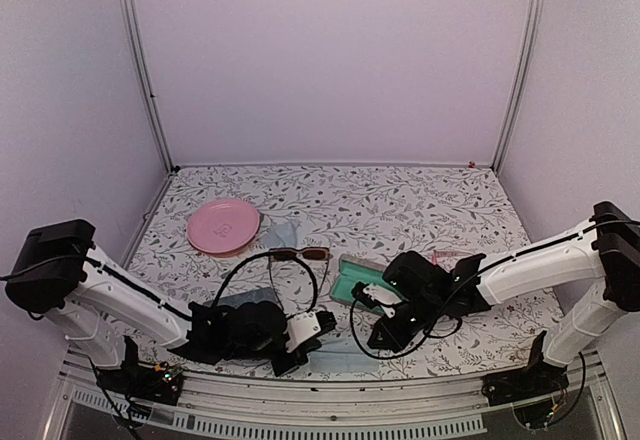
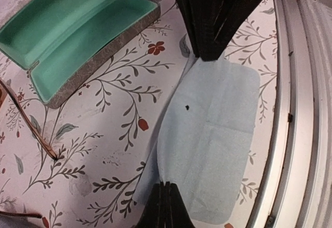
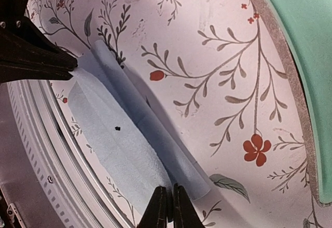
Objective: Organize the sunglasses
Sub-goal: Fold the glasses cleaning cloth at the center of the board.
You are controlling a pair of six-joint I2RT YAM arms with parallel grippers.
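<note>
At table centre, 12 o'clock of L gripper (image 2: 163, 201): brown-lens sunglasses (image 1: 300, 254), 10 o'clock of open case (image 1: 357, 278). Prob. light, thin, fragile; grip at bridge. L gripper, R gripper (image 3: 168, 204) both pinch blue cloth (image 2: 218, 129).

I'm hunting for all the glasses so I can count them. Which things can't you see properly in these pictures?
- Pink-framed glasses: top view, mostly hidden behind the right arm.
- Dark sunglasses: left wrist view, only two thin temples show, cut off by the left edge.
- Open case: both wrist views, cut off by edges.
- Pale blue cloth: top view, too small to see its fold.
</note>
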